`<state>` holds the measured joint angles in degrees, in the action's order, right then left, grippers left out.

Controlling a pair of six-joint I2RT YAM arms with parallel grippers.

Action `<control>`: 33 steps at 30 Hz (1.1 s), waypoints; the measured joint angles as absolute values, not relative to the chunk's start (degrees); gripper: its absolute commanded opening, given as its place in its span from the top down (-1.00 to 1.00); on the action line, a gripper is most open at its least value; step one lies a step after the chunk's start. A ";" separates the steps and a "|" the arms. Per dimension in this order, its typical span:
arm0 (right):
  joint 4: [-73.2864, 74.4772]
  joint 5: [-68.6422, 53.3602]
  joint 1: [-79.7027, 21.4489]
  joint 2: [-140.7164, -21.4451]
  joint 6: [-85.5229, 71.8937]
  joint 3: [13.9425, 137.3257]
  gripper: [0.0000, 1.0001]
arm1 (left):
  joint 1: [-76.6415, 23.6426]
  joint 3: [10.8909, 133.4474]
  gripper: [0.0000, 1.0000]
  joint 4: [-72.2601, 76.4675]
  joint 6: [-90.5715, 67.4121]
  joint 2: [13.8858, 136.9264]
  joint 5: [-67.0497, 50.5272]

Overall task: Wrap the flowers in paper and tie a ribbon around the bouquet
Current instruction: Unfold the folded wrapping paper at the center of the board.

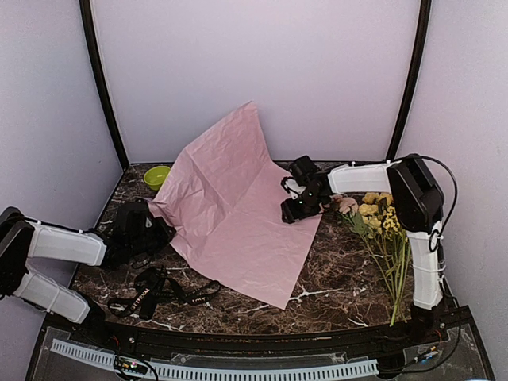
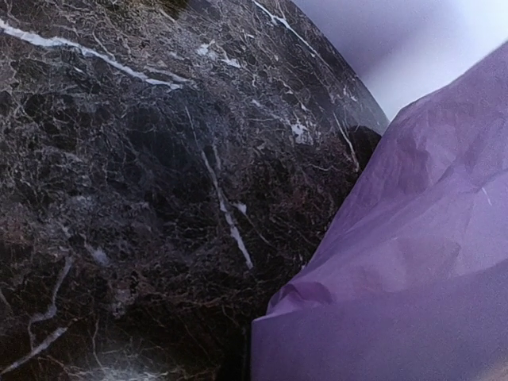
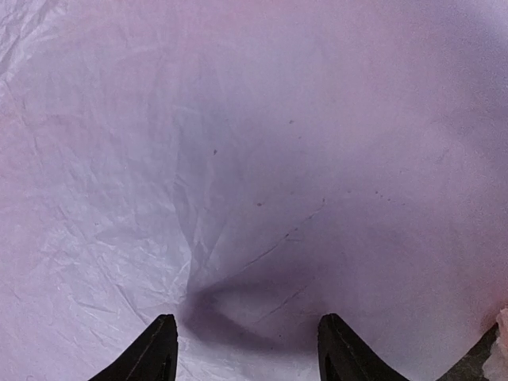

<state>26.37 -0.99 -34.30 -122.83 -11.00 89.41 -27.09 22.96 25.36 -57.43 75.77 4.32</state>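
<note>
Seen from above, the paper (image 1: 238, 214) lies spread across the middle of the dark marble desk (image 1: 341, 278), with its far corner propped up against the back wall. Nothing is wrapped or tied yet. The flowers (image 1: 381, 234) lie on the bare desk along the right edge, just beside the paper and not on it, blooms toward the far edge and stems toward the near edge. The ribbon (image 1: 163, 290) sits in a loose heap near the near-left corner, apart from the paper. Your right gripper (image 1: 292, 208) hovers low over the paper's right part. In its wrist view the fingers (image 3: 159, 345) stand well apart with only bare paper between them, holding nothing. Your left gripper (image 1: 159, 228) is closed at the paper's left edge, but its fingers are out of its own view, so you cannot tell whether it pinches the sheet. By this reading, the flowers have to go onto the paper, then comes the rolling, then the tie. A green bowl (image 1: 157, 176) sits at the far-left corner, just beside the raised paper. Your right arm reaches over the blooms.
</note>
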 measured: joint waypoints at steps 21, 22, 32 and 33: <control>20.49 6.98 -35.46 -106.67 -13.67 63.02 -0.14 | -26.83 32.64 0.97 15.00 -43.68 82.15 6.33; 20.12 7.03 -35.46 -105.75 -14.20 61.76 -0.14 | -26.81 33.12 0.97 14.87 -43.27 82.72 6.22; 19.90 4.14 -36.36 -98.83 -17.17 54.24 -0.16 | -26.52 35.59 1.00 12.05 -39.86 85.03 5.45; 20.71 2.79 -36.34 -98.04 -17.58 53.89 -0.17 | -26.52 35.59 1.00 11.73 -39.35 84.88 5.43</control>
